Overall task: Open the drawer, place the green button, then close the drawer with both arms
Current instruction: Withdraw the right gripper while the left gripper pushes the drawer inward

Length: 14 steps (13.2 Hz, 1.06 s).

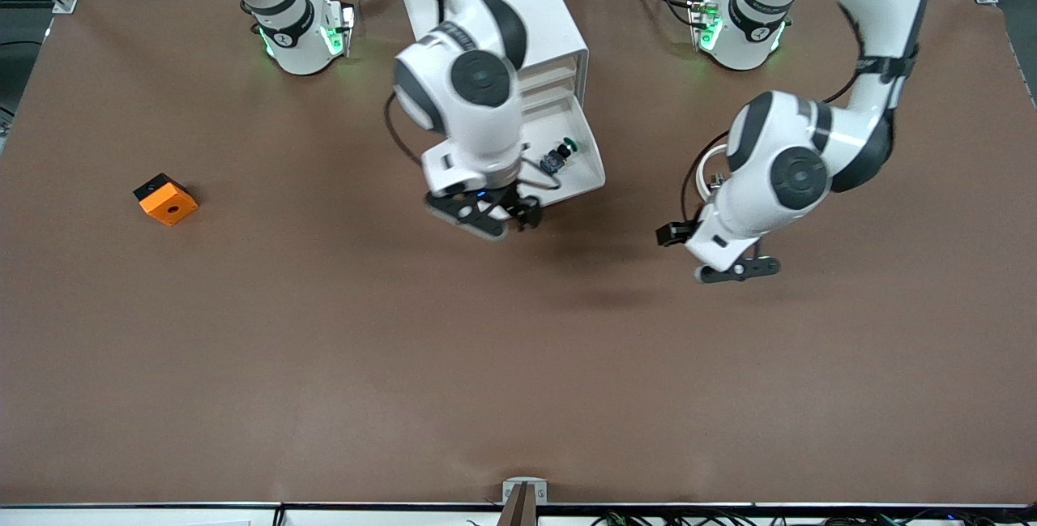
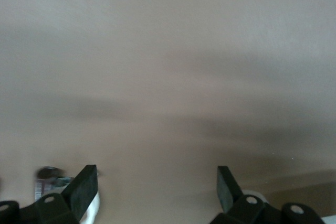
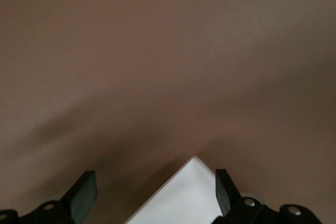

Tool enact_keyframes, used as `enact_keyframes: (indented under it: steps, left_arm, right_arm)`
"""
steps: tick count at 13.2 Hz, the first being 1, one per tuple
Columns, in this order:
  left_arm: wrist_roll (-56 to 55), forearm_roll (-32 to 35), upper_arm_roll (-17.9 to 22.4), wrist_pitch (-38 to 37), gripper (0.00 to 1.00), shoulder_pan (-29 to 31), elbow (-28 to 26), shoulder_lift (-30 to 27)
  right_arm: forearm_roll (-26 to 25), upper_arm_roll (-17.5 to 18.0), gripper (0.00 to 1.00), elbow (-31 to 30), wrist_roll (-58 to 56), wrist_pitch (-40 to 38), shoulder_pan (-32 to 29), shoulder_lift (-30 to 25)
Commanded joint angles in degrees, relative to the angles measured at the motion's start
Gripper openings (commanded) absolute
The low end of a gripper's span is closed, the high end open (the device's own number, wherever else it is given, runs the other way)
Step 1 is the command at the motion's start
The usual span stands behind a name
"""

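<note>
Two arms reach out from the top edge of the front view over the brown table (image 1: 518, 364). The drawer (image 1: 585, 155), lowest in the white cabinet (image 1: 544, 7) at upper centre of the frame, stands pulled out toward the front camera, its long axis running slantwise across the frame. Inside it lies the button (image 1: 561, 155) on its side, long axis diagonal, the green cap pointing toward the upper right of the frame and the dark base block toward the lower left.

At frame centre, the right gripper (image 1: 496, 214) hangs at the pulled-out drawer's near edge; in the right wrist view its fingers (image 3: 84, 191) stand wide apart with a white corner of the drawer (image 3: 184, 195) between them, and nothing is held. The left gripper (image 1: 739, 268) hovers over bare table right of centre, toward the left arm's end, fingers (image 2: 84, 190) also spread wide and empty.

An orange block (image 1: 166, 199) with a hole sits at the frame's left.
</note>
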Motion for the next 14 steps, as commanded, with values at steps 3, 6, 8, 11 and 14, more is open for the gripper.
enact_keyframes:
  steps: [3, 6, 8, 11, 14]
  left_arm:
    - [-18.1, 0.2, -1.7, -0.1, 1.00, -7.3, 7.7, 9.9]
    - [-23.4, 0.0, -1.8, -0.1, 1.00, -12.1, 9.0, 12.1]
    - [-23.7, -1.0, -2.9, -0.3, 1.00, -13.0, 8.6, 12.1]
    - [-24.8, -3.0, -5.1, -0.3, 1.00, -14.1, 8.4, 12.9]
    - [-28.2, -3.2, -6.0, -0.3, 1.00, -17.7, 8.3, 13.0]
  right_arm:
    - [-0.4, 1.1, 1.00, -1.0, -25.6, -11.6, -14.6, -6.8]
    - [-0.4, 1.1, 1.00, -1.0, -41.1, -18.1, -22.6, -11.0]
    - [-0.4, 1.1, 1.00, -1.0, -50.9, -21.0, -27.7, -13.2]
    - [-0.5, 1.1, 1.00, -1.0, -61.0, -24.4, -34.7, -16.1]
    - [-0.7, 1.0, 1.00, -0.9, -66.1, -27.1, -40.3, -17.8]
